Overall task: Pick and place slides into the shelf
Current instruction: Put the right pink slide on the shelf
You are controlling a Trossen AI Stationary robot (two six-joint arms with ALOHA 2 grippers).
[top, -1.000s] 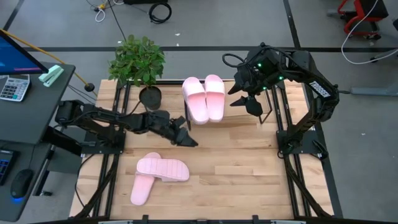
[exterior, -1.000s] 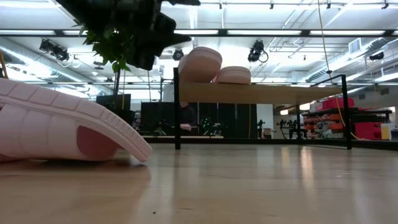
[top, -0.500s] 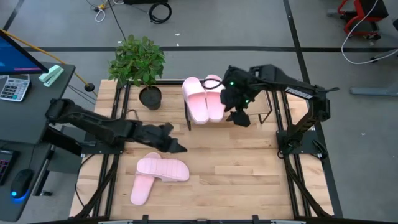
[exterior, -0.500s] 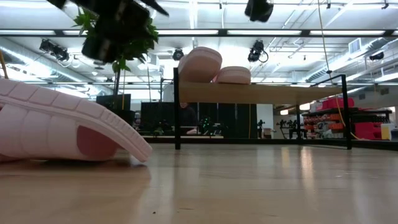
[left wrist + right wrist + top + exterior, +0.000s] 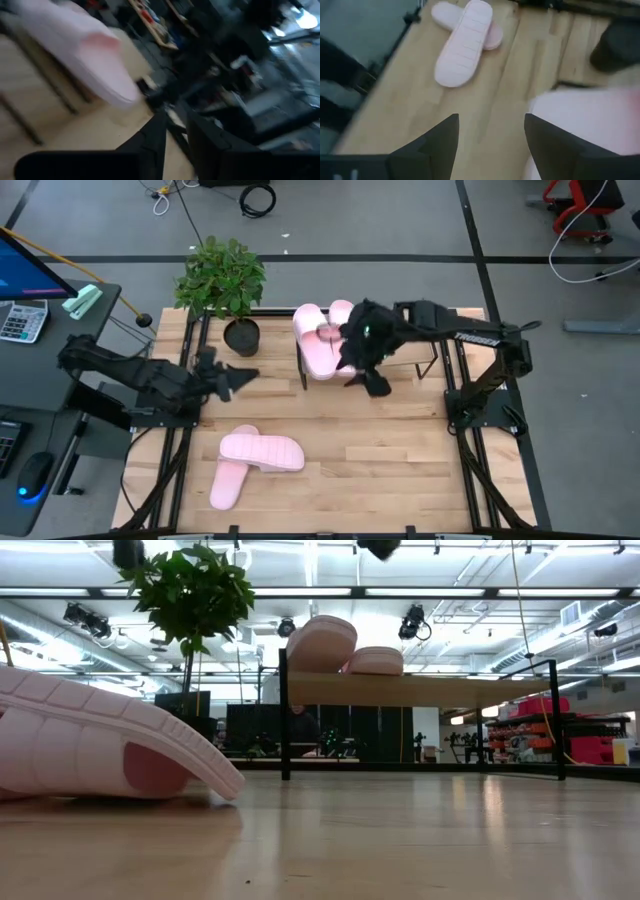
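Two pale pink slides [image 5: 322, 340] rest side by side on the level shelf [image 5: 425, 356] at the far middle of the table, lying flat. Two more slides [image 5: 252, 462] lie crossed on the near left of the table, one end over the other [image 5: 467, 42]. My right gripper [image 5: 365, 380] hovers open above the near end of the shelf's slides [image 5: 580, 115], with nothing between its fingers [image 5: 490, 145]. My left gripper [image 5: 240, 373] is drawn back by the table's left side, holding nothing, with a narrow gap between its fingers [image 5: 176, 142].
A potted plant [image 5: 222, 280] stands at the far left corner, beside the shelf's left end. Black frame rails run along both table sides [image 5: 470, 460]. Bare wood lies between the shelf and the crossed slides [image 5: 380, 450]. A desk with a keyboard stands left of the table [image 5: 30, 320].
My left gripper has pulled back from beside the shelf toward the table's left edge and risen out of the low view. My right gripper has swung from the shelf's right end toward the left and down, and now hangs over the two slides on the shelf. No slide has moved.
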